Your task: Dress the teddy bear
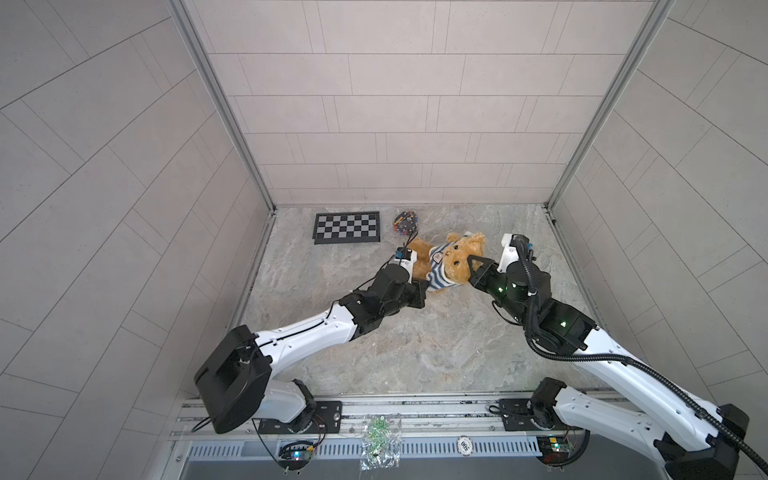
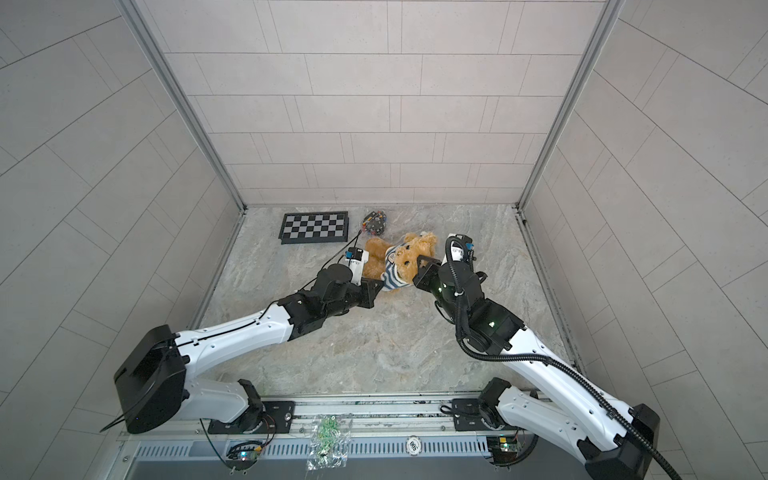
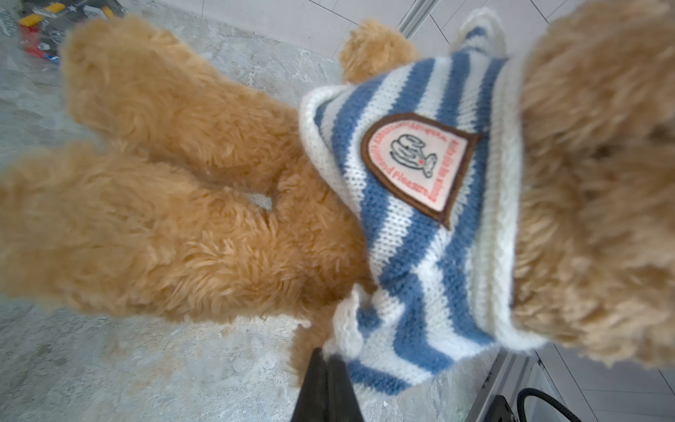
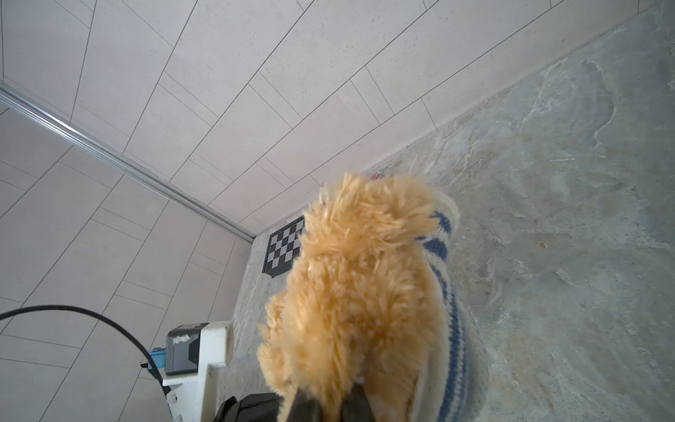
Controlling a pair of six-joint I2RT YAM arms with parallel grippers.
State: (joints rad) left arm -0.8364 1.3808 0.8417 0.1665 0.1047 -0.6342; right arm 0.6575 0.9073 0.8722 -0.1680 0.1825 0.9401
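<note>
You have the teddy bear (image 1: 457, 259) on the table (image 1: 415, 353) in the middle of both top views, just below and right of the checkerboard (image 1: 347, 227). Its head points toward the right of the frame and its legs (image 3: 153, 109) toward the left.

The striped shirt (image 3: 409, 255) is already over its head. In the left wrist view it sits as a bunched band round the neck and upper chest, with the patch (image 3: 420, 164) facing the camera. So the hardest step looks done, but I judge you only about halfway.

The belly and both legs are bare below the hem. One paw (image 3: 376, 47) shows at the upper middle of that view, beside the hem rather than through a sleeve. A white-cuffed sleeve (image 3: 478, 29) stands up next to it and looks empty, though the blur makes that uncertain. The other arm is hidden.

Your left gripper (image 3: 328, 360), at the bottom edge of its wrist view, is closed with the shirt's white lower edge pinched between its fingers. Your right gripper (image 4: 328, 400), at the bottom of its own wrist view, is clamped on the fur of the bear's head and seems to be bracing the toy.

What is left, as I read it, is to pull the hem down over the belly and get the arms through the sleeves.
</note>
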